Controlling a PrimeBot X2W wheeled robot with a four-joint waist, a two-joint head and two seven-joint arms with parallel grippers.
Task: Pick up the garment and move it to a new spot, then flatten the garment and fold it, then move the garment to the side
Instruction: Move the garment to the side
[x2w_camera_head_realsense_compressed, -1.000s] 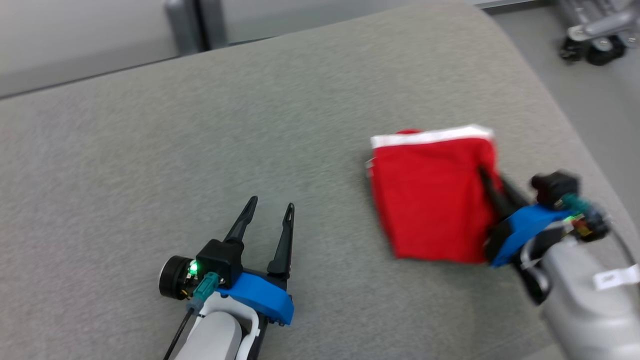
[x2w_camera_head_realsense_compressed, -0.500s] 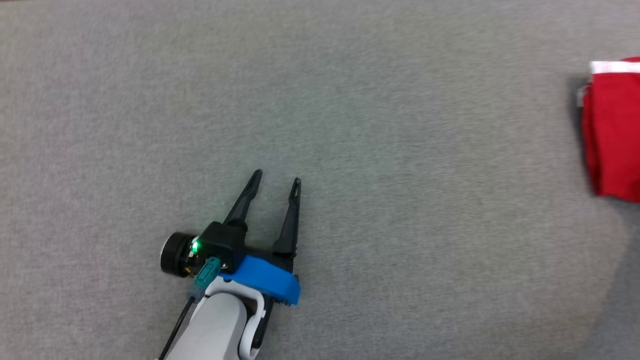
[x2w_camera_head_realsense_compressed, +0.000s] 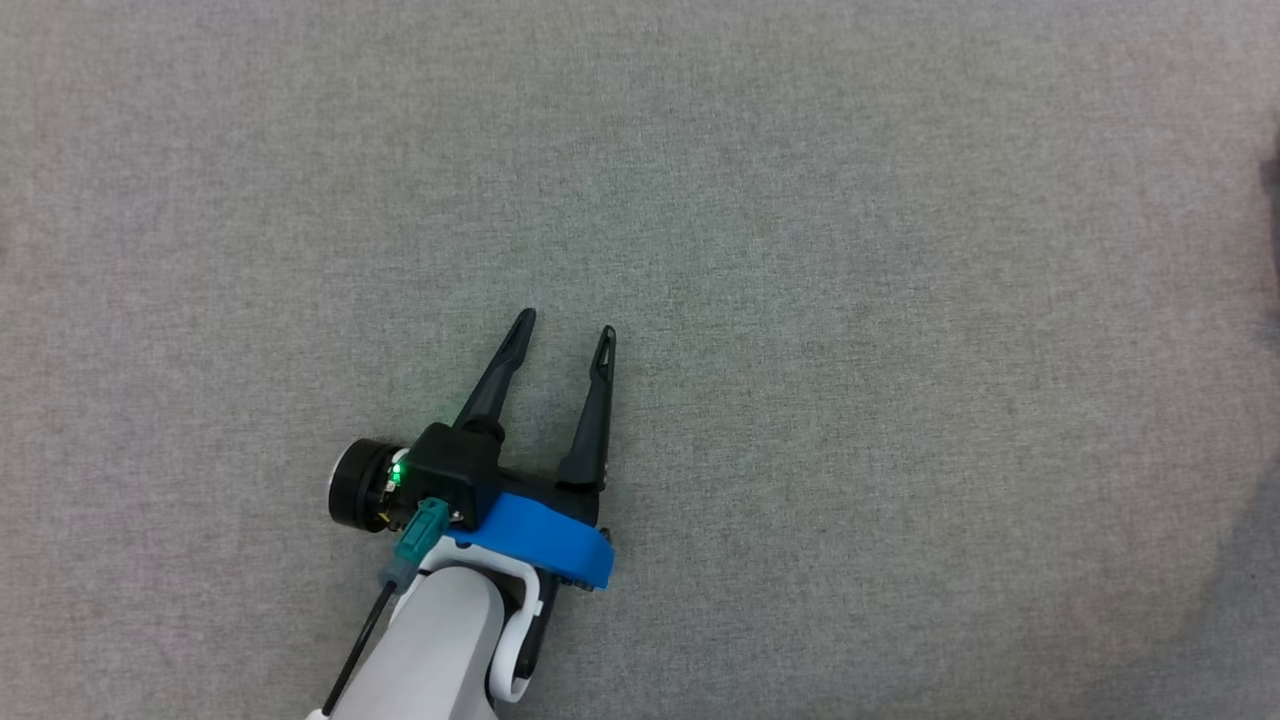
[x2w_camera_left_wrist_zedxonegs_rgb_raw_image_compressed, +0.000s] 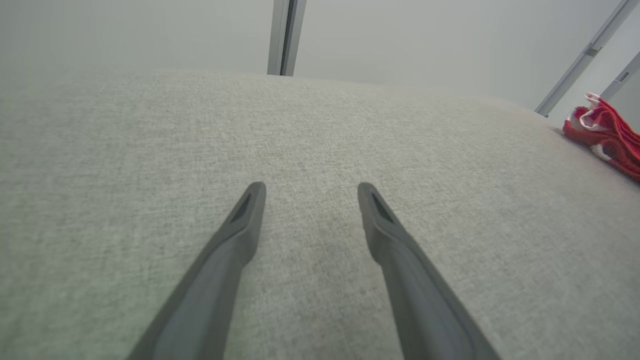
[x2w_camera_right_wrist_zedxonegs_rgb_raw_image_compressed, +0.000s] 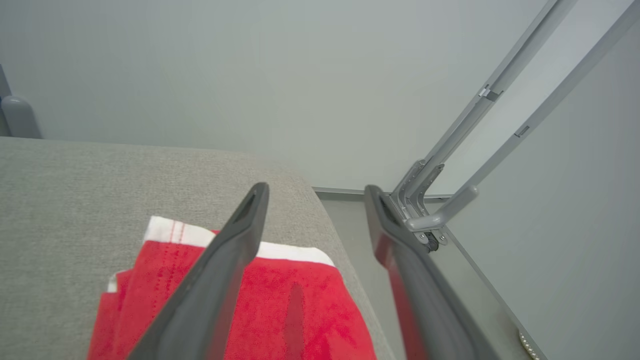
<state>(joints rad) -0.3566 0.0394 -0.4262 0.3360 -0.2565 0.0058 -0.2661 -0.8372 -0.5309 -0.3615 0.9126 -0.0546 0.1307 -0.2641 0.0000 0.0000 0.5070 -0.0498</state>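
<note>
Since the red fabric garment (x2w_camera_right_wrist_zedxonegs_rgb_raw_image_compressed: 310, 300) with its white band (x2w_camera_right_wrist_zedxonegs_rgb_raw_image_compressed: 175, 231) lies folded into a compact rectangle at the right side of the grey woven fabric surface (x2w_camera_head_realsense_compressed: 900, 300), close to that surface's right edge, the task appears to be at its last step: leaving the garment set aside. The right wrist view shows the band along the far side of the fold and the layers stacked fairly squarely, though a white corner peeps out at the left.

The right gripper (x2w_camera_right_wrist_zedxonegs_rgb_raw_image_compressed: 315, 192) hangs over the garment with its two dark fingers spread apart and nothing between them. One finger crosses in front of the cloth, and whether its underside touches the cloth cannot be told.

To finish cleanly, this gripper should rise straight up before drawing back to the near side, jaws kept wide, so that no fingertip drags the top layer and opens the fold. Because the garment sits so near the edge, any push to the right could slide it off, so the retreat is safer going up and leftward.

The left gripper (x2w_camera_head_realsense_compressed: 566, 324) is well apart to the left over bare surface, its jaws open and empty. In its wrist view the garment shows as a low red and white bundle at the far right. It seems to have no part in this step and is best left parked.

Beyond the right edge, a grey metal tube frame (x2w_camera_right_wrist_zedxonegs_rgb_raw_image_compressed: 450, 210) on a small castor stands on the floor by a pale wall (x2w_camera_right_wrist_zedxonegs_rgb_raw_image_compressed: 250, 75). The withdrawing arm should keep clear of it.
</note>
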